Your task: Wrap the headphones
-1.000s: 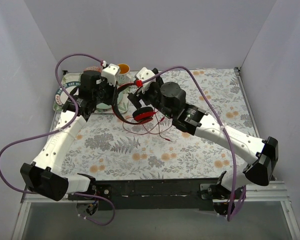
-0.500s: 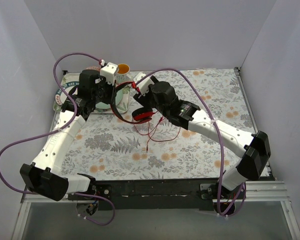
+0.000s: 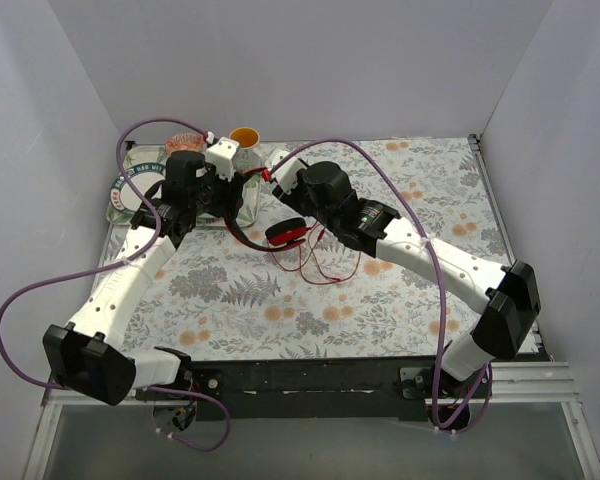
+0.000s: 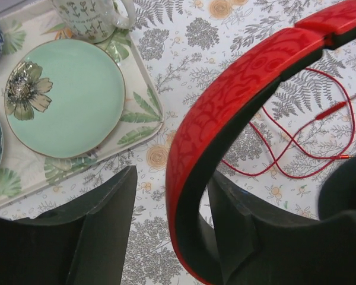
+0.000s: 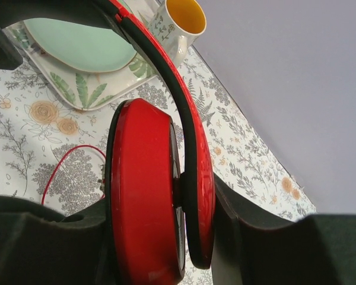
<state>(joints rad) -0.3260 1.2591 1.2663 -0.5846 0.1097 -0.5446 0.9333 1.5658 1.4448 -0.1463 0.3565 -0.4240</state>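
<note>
The red headphones hang between both arms at the back left of the table. In the right wrist view my right gripper [image 5: 163, 199] is shut on them, one finger against a round earcup [image 5: 139, 190] and the other against the headband [image 5: 190, 136]. My left gripper [image 4: 173, 175] is open around the headband [image 4: 225, 101], which leans on its right finger with a gap on the left. From above, the left gripper [image 3: 230, 195] and right gripper [image 3: 275, 185] sit close together. The other earcup [image 3: 288, 233] hangs lower, and the thin red cable [image 3: 315, 262] lies loose on the cloth.
A leaf-patterned tray [image 4: 142, 133] at the back left holds a green plate [image 4: 65, 98] and a mug [image 3: 245, 138] with a yellow inside. Thick purple robot cables [image 3: 380, 160] arch over the table. Walls close off the back and both sides.
My left jaws have opened off the headband. My right jaws have closed on the earcup and headband. The free earcup has shifted slightly in the air, and the cable on the cloth.
</note>
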